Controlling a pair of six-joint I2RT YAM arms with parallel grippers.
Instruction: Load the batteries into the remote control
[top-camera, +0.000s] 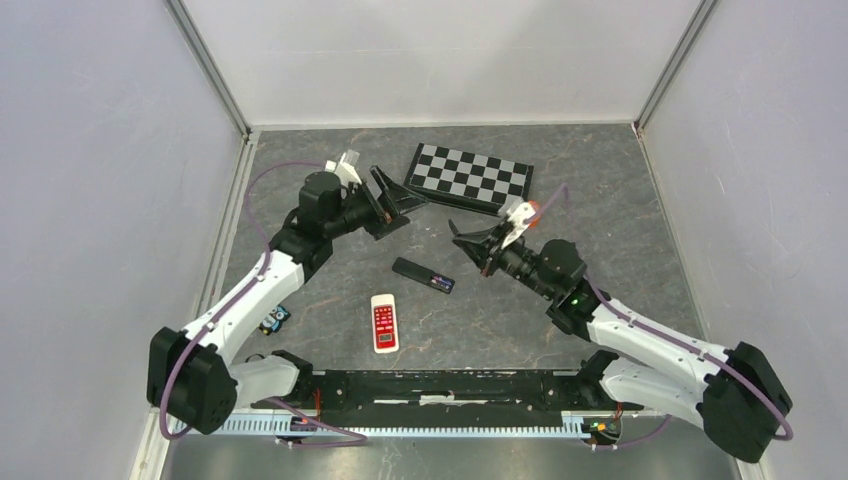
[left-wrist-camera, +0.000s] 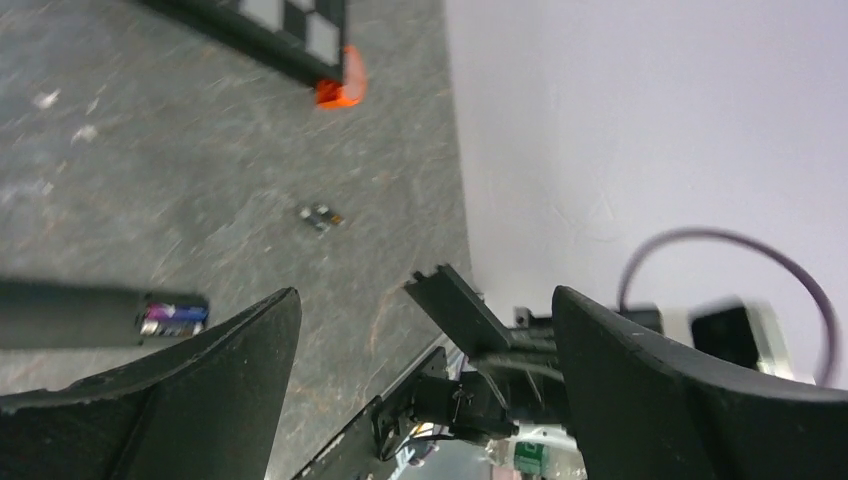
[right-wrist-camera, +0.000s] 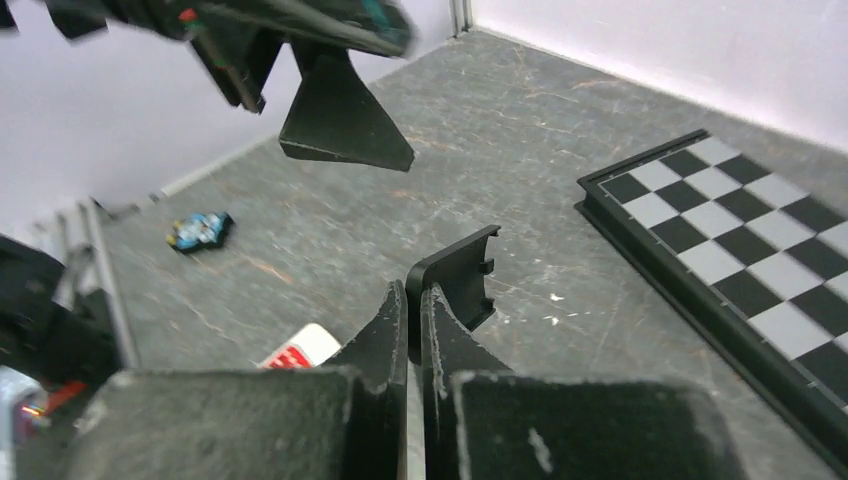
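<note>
Left wrist view: dark purplish battery (left-wrist-camera: 172, 317) looks seated in the open end of the slim black remote (left-wrist-camera: 70, 315), mid-table.
Cover: thin black plastic lid (right-wrist-camera: 455, 285) off, pinched by right gripper (right-wrist-camera: 412, 292).
Left gripper (top-camera: 398, 198): spread wide, empty.
Remaining: probably refitting the lid.

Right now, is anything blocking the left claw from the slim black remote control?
Nothing visible: bare grey table lies between the open left claw and the slim black remote control. The right claw, shut on a black cover, sits aside.

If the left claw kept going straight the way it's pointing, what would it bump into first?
Likely the small black cover held in the right claw, which faces it; depth is hard to judge.
</note>
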